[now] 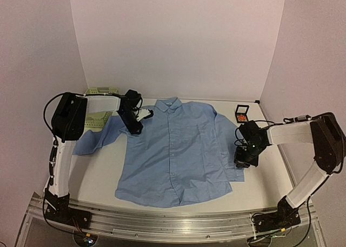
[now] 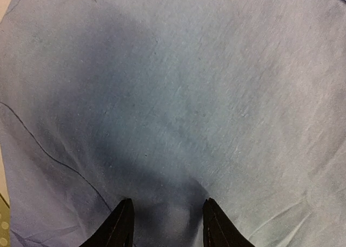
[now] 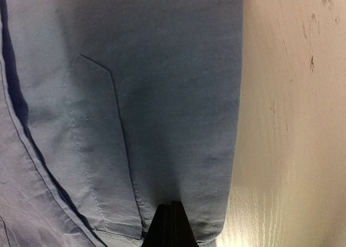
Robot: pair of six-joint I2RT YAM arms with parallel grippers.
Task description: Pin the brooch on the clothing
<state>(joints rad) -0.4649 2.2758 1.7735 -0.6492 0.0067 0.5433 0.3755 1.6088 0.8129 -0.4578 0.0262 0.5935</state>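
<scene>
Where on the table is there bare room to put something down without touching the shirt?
The near-left table, between sleeve and body of the shirt, is bare. So is the near-right corner, beyond the right gripper. Crowded: back left, with the basket and left gripper; the black box sits back right.

The brooch (image 1: 242, 118) in the black box (image 1: 241, 106) is too tiny to resolve.

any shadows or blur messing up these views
Left wrist: a broad dark shadow covers the shirt ahead of the left fingers. Right wrist: shadow dims the cuff above the right fingers, table bright beside it. Top external: even, soft light.
</scene>
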